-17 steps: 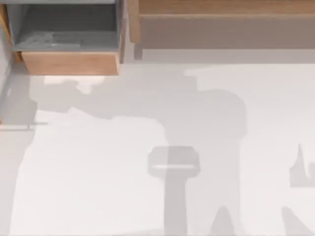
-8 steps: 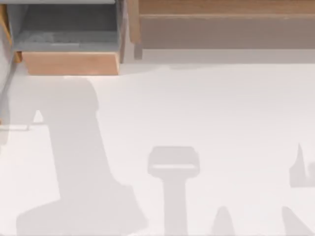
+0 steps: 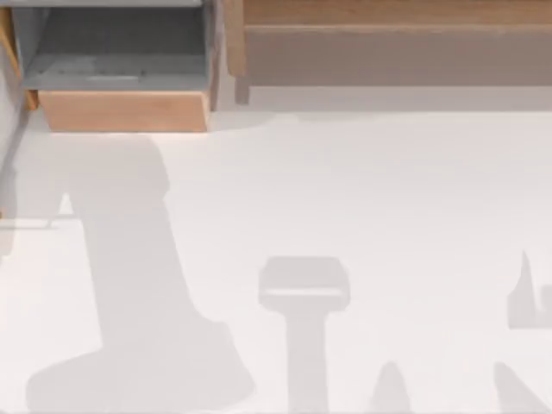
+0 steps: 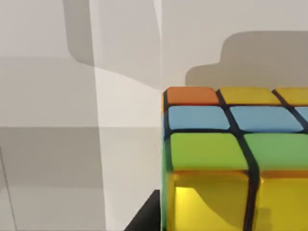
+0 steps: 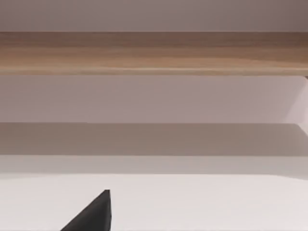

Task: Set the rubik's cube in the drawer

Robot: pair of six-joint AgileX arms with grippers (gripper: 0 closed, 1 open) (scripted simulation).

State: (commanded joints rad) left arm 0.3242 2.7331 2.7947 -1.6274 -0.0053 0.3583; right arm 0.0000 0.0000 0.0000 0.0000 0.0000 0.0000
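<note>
The rubik's cube (image 4: 226, 144) sits very close in the left wrist view, with orange, yellow, blue and green tiles and dark grid lines. My left gripper (image 4: 226, 211) is shut on it, and one dark fingertip (image 4: 144, 217) lies against the cube's side edge. White table and grey shadows lie behind the cube. The drawer (image 3: 121, 110) stands pulled out at the table's far left, with a light-brown front panel and a flat grey inside that holds nothing. A dark part of my right gripper (image 5: 94, 214) faces the long shelf over the white table.
A long brown wooden shelf (image 3: 388, 34) runs along the far edge to the right of the drawer, and it also shows in the right wrist view as the shelf (image 5: 154, 53). Arm shadows (image 3: 138, 285) fall across the white table (image 3: 388, 190).
The broad arm shadow has swung from the table's middle to its left front. Over the last half second it has barely shifted.
</note>
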